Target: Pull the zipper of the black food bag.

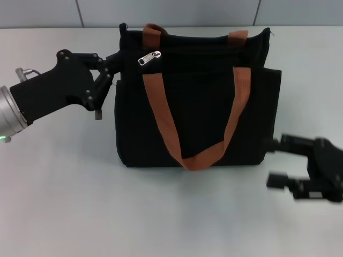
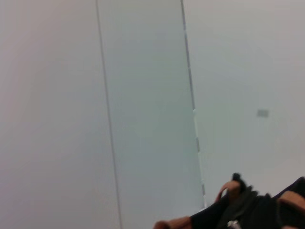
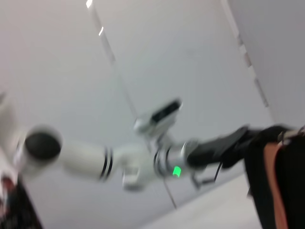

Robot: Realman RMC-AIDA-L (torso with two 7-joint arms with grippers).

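The black food bag (image 1: 198,101) stands in the middle of the table with two rust-brown handles (image 1: 161,115). Its silver zipper pull (image 1: 149,58) lies on the upper front, near the bag's left corner. My left gripper (image 1: 109,84) is nearly shut at the bag's upper left edge, left of the pull and not on it; one finger (image 1: 115,58) reaches the corner. My right gripper (image 1: 274,162) is open and empty by the bag's lower right corner. The bag's top shows in the left wrist view (image 2: 252,210). The right wrist view shows the bag (image 3: 290,186) and my left gripper (image 3: 228,143).
The bag stands on a pale grey table (image 1: 80,203). A panelled wall (image 1: 177,12) runs behind the table's far edge. The left arm's white forearm with a green light (image 3: 177,171) shows in the right wrist view.
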